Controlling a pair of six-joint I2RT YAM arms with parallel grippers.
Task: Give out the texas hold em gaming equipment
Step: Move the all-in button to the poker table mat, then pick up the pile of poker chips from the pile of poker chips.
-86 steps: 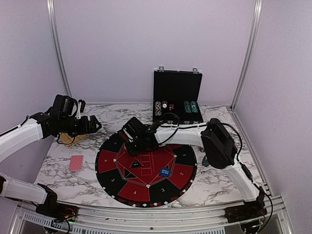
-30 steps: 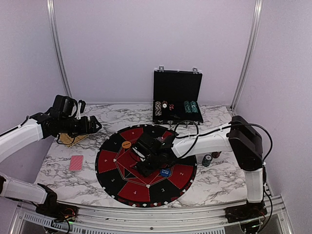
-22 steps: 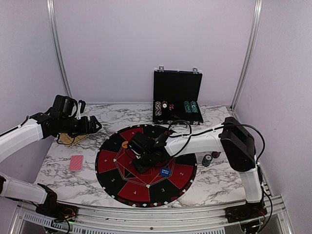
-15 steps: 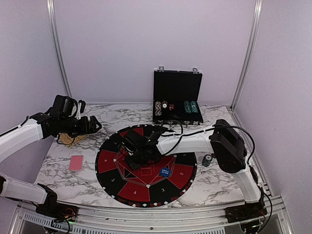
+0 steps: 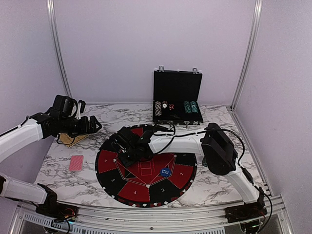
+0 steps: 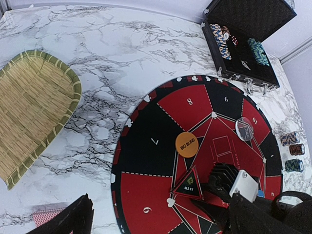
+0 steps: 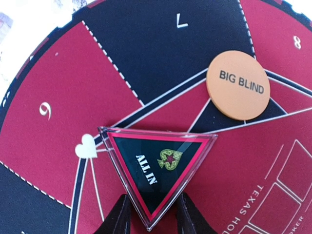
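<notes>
The right gripper (image 7: 152, 217) has been swung left over the mat (image 7: 44, 146), pinching the ALL IN marker (image 7: 158, 165); the marker is being placed, and release is needed next.

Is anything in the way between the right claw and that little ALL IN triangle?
Nothing visible. The right gripper has a finger on each side of the ALL IN triangle, at its near corner and against its edges. The orange BIG BLIND disc lies farther on, apart from the triangle.
</notes>
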